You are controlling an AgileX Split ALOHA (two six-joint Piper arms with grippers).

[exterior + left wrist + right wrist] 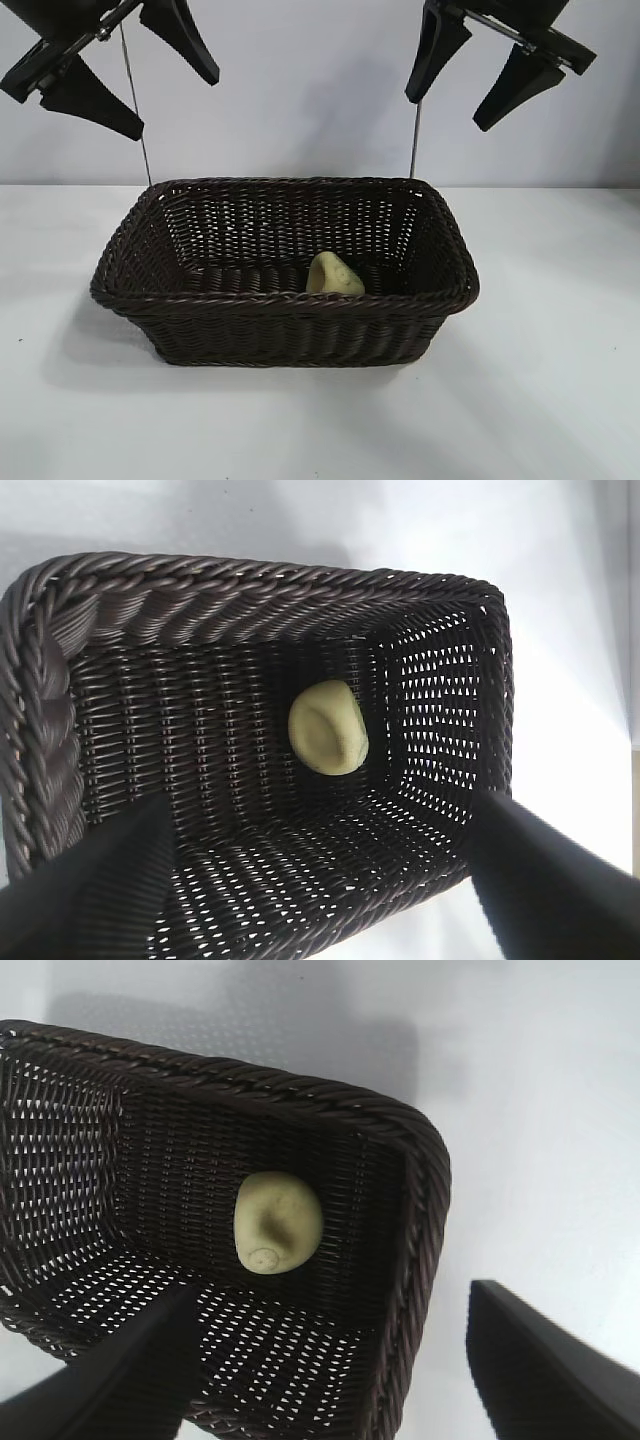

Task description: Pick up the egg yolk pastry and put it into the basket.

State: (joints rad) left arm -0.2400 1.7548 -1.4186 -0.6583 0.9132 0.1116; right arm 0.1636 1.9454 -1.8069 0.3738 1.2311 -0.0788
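One egg yolk pastry (pixel 334 275) on basket (pixel 285 305) floor

A white table (pixel 560 400) meets a plain pale wall (pixel 300 90) behind.

No text, label, brand, number or sign can be read in any view.

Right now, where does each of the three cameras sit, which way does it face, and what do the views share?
Exterior view: outside the rig, above the table, facing the basket; left gripper and right gripper hang open above it.
Left wrist view: on the left arm, looking down into the basket; its two dark fingers frame the view.
Right wrist view: on the right arm, looking down over one basket corner; its fingers show.
Shared: all three show the egg yolk pastry lying inside the basket.
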